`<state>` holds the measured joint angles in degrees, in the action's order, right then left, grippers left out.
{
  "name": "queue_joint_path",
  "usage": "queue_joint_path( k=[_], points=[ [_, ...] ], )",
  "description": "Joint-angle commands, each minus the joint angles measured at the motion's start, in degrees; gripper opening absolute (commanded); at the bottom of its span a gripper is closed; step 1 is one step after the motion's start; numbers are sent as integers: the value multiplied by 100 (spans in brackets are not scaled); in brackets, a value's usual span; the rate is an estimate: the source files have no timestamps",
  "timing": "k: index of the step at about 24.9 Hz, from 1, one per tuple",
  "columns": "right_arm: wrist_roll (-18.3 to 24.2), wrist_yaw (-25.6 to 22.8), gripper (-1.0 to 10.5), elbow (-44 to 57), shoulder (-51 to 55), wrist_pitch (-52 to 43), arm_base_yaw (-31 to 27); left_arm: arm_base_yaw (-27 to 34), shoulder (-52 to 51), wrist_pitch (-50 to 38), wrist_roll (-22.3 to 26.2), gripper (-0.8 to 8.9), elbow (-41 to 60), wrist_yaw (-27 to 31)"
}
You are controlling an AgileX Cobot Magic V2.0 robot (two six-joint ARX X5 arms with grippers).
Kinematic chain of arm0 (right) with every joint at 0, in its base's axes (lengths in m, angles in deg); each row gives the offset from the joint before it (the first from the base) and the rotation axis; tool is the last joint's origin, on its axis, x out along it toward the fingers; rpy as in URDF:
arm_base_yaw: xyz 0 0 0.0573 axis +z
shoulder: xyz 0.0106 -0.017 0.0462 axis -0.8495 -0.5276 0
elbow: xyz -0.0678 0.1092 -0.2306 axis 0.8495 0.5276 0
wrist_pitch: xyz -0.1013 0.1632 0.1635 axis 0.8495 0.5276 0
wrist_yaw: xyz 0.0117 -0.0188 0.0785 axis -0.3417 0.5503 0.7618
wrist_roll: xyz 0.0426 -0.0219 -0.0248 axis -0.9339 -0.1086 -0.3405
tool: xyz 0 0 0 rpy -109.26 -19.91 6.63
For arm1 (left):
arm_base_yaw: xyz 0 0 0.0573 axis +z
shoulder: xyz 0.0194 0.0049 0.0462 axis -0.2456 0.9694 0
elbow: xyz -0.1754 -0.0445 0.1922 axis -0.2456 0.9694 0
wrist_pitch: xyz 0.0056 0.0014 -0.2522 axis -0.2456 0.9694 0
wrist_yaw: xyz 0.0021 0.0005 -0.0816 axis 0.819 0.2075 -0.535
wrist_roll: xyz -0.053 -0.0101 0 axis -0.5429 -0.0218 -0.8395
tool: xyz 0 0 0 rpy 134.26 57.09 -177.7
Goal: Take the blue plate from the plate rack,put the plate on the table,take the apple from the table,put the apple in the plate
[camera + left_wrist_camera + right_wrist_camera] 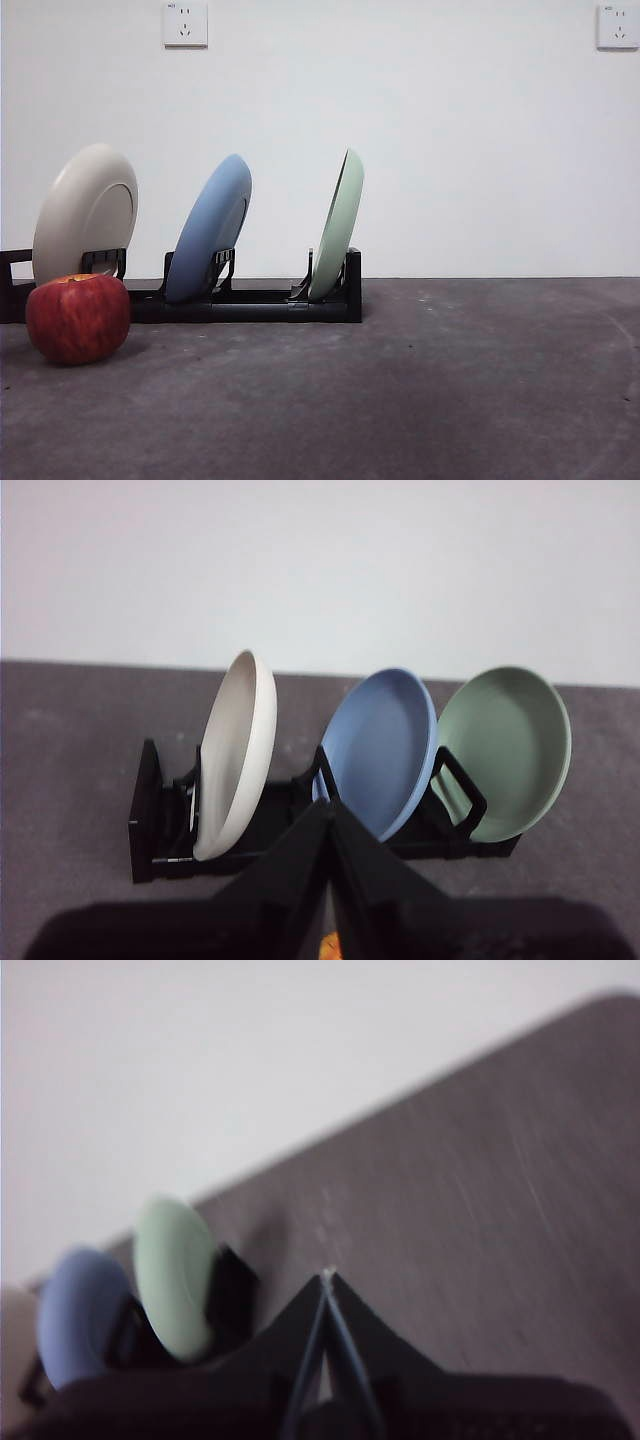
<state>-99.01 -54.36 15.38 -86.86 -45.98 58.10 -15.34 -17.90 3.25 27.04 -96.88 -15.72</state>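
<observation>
The blue plate (209, 240) stands tilted on edge in the middle slot of the plate rack (250, 300), between a cream-white plate (85, 215) and a pale green plate (337, 225). The apple (78, 318) sits on the table (420, 390), just in front of the rack's cream-white end.

The left gripper (330, 815) has its jaws pressed together, tips meeting, nothing held. The blue plate lies just beyond its fingertips, slightly to the green plate's side, apart from them. An orange-red patch shows under the jaws, probably the apple.

The right gripper (327, 1278) is likewise closed to a point and empty. The rack and its plates lie off to one side of its fingertips, well apart; bare table lies ahead of them.
</observation>
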Motion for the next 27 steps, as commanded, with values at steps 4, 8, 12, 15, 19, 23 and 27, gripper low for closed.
queue_joint_path(
  k=[4, 8, 12, 15, 19, 23, 27],
  points=[
    [229, -9, 0, -802, -922, 1145, 0, 17, 1014, 455, -24, -4, -785, -20],
    [739, 330, -1, -1119, -1506, 1757, 0, 4, 1803, 721, -42, -4, -1331, -588],
    [1067, 734, 0, -1259, -2020, 2092, 0, 0, 2771, 931, -39, -4, -2039, -1429],
    [1163, 1078, 0, -1285, -2428, 2240, 2, -39, 3794, 1421, -33, -4, -2924, -1967],
    [1412, 1655, -1, -1285, -2881, 2234, 4, -212, 5298, 2291, 125, -4, -4415, -2417],
    [1429, 1727, 0, -1285, -3032, 2229, 4, -514, 6526, 2874, 304, -5, -5759, -2282],
    [1427, 1725, 0, -1285, -3036, 2227, 4, -702, 7538, 3012, 247, 12, -6863, -1878]
  ],
)
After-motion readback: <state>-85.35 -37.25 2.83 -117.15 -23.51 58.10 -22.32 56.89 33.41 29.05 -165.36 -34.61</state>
